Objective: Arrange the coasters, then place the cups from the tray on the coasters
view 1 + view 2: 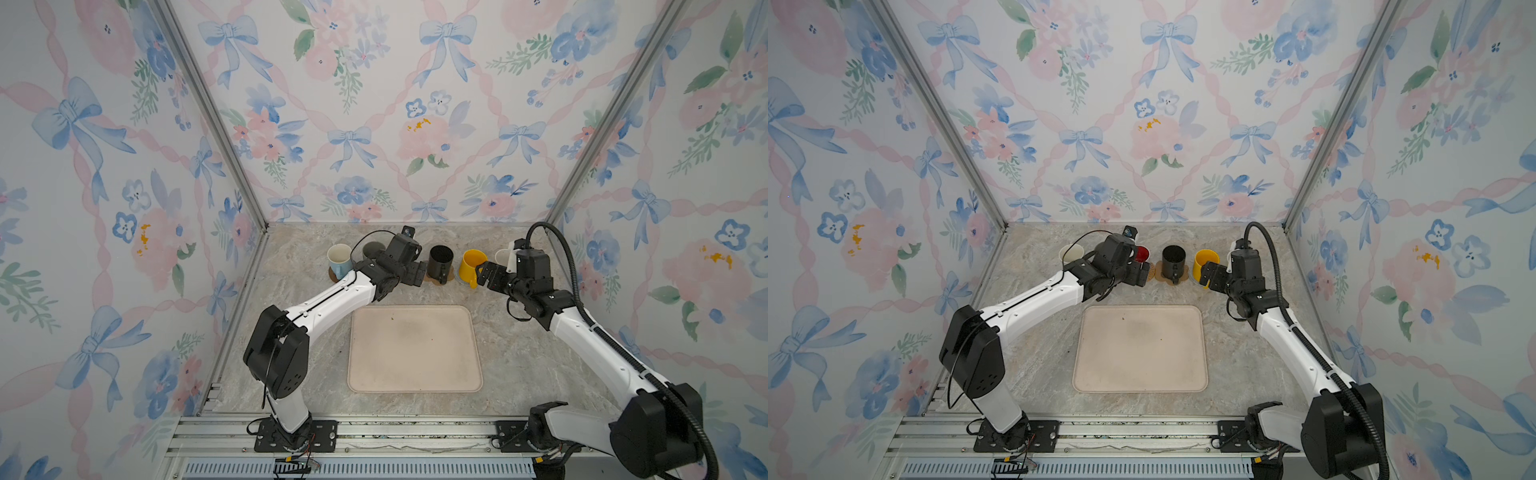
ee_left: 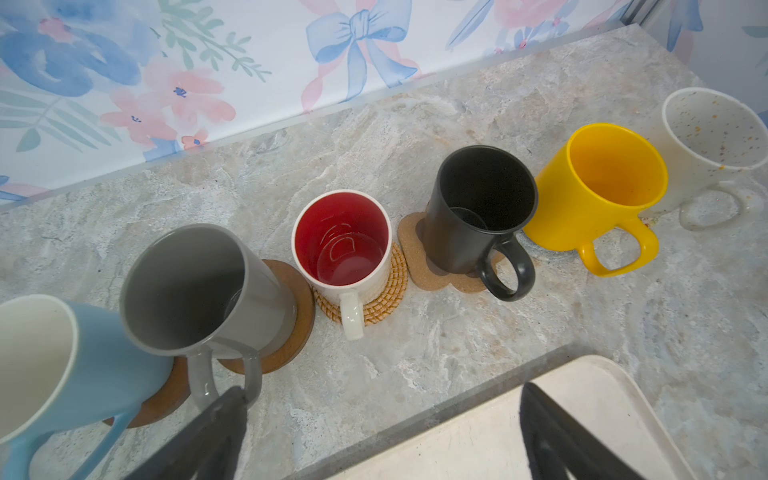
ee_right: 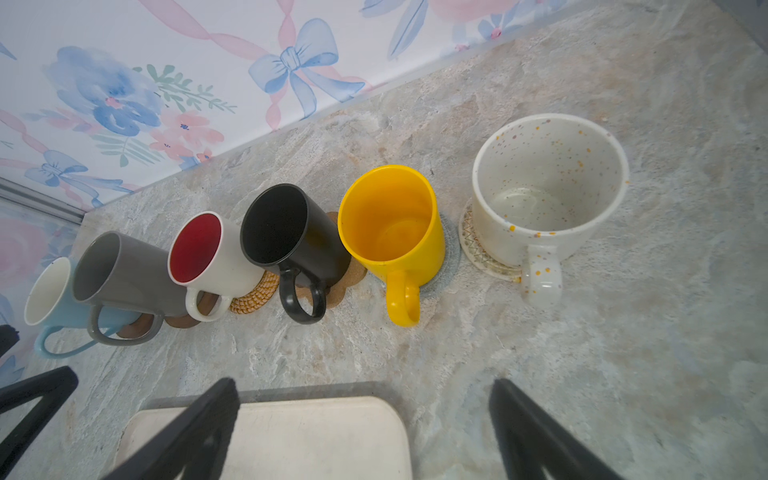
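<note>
Left gripper [image 2: 380,397]: jaws spread, empty; one finger close beside the grey mug [image 2: 187,286] handle.
Cups: light blue mug [image 2: 62,353], grey mug, red-lined mug [image 2: 345,237], black mug [image 2: 482,208], yellow mug [image 2: 602,183], speckled mug [image 3: 548,183]; each on a coaster [image 2: 390,291] along the back wall.
Tray [image 1: 415,374]: bare.
Right gripper [image 3: 363,386]: jaws spread, empty, facing the yellow mug.
Technique: judged a withdrawal; lift clear first, sparing the handles.

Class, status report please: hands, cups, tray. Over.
Left hand open, empty. Right hand open, empty. Light blue cup through speckled cup, all six on coasters. Tray bare, nothing blocking.
</note>
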Motion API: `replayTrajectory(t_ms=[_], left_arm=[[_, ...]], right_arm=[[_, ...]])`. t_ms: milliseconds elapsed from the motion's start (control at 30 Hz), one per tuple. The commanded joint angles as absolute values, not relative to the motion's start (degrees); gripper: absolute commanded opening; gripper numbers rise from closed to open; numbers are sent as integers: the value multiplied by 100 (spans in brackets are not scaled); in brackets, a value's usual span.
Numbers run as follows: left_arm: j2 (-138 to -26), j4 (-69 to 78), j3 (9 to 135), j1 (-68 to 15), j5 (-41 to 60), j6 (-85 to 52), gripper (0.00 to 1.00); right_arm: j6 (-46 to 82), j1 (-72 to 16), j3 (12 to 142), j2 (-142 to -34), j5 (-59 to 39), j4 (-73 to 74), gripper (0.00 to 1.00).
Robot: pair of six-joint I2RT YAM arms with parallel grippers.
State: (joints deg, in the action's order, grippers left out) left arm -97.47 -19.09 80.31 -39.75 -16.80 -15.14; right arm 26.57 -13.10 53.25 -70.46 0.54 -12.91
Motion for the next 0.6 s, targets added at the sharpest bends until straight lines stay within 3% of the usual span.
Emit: replayTrajectory(t_ms=[0,300,567], left_arm=[[-9257,-1601,7608,-4016,-1980,-1287,98],[-7429,692,5175,-3982,-2145,-638,98],[-6550,1296,3962,-3542,-2430,-281,98]], right_arm=[[2479,-1270,5256,-6870,152,-1303,97],[1548,-1309,5161,-6247,185,-1443,97],[736,-1299,4119,-5407,73,-398,97]])
